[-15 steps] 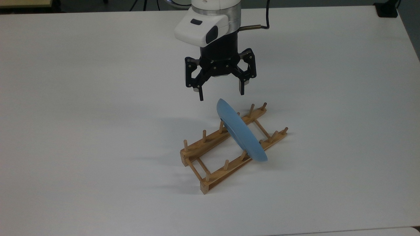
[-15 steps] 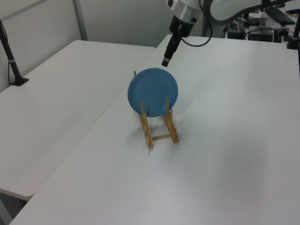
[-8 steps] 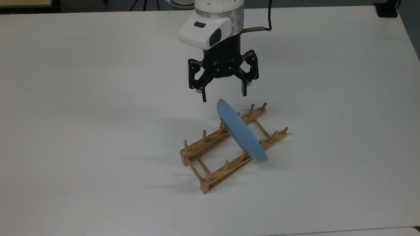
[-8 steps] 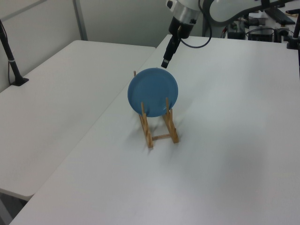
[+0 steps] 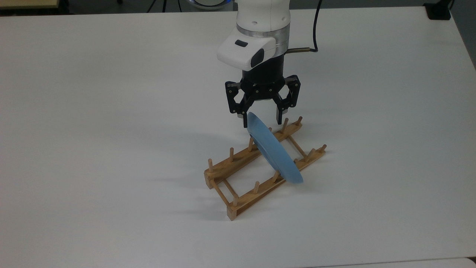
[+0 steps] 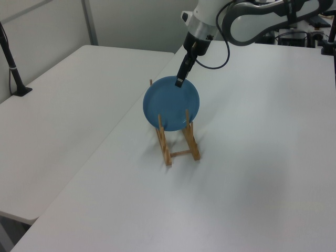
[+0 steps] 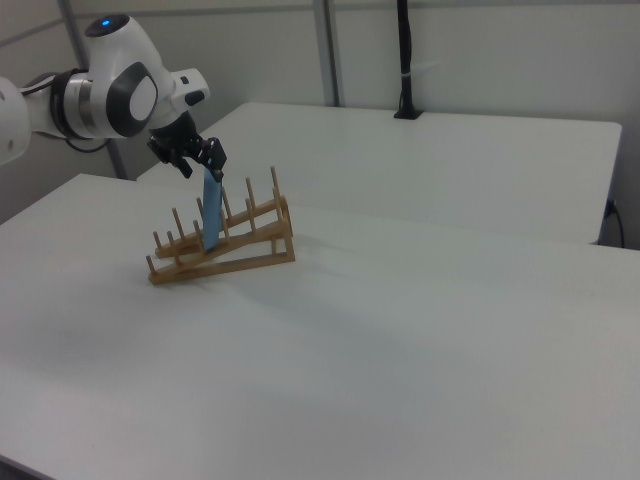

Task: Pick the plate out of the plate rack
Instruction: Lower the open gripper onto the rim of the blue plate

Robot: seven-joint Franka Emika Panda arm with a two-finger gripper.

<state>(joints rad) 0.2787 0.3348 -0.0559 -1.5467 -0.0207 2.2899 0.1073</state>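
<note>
The light-blue plate (image 5: 275,152) stands on edge, leaning, between the pegs of the wooden plate rack (image 5: 256,194) at mid-table. My gripper (image 5: 262,123) hangs straight above it, open, with one finger on each side of the plate's top rim. In the left view the plate (image 6: 172,102) shows its round face over the plate rack (image 6: 164,144), and the gripper (image 6: 179,82) overlaps its upper edge. The right view has the plate (image 7: 211,215) edge-on in the plate rack (image 7: 240,255), with the gripper (image 7: 203,168) spread around its top.
The white table (image 5: 111,111) spreads wide on every side of the rack. A black clamp base (image 5: 438,11) sits at the top view's far right corner. A second table with a black post (image 6: 13,68) adjoins at the left view's left.
The gripper has come down and moved towards the top view's right, from hanging above and beside the plate to straddling its top rim. Its fingers have begun to close; plate and rack have not moved.
</note>
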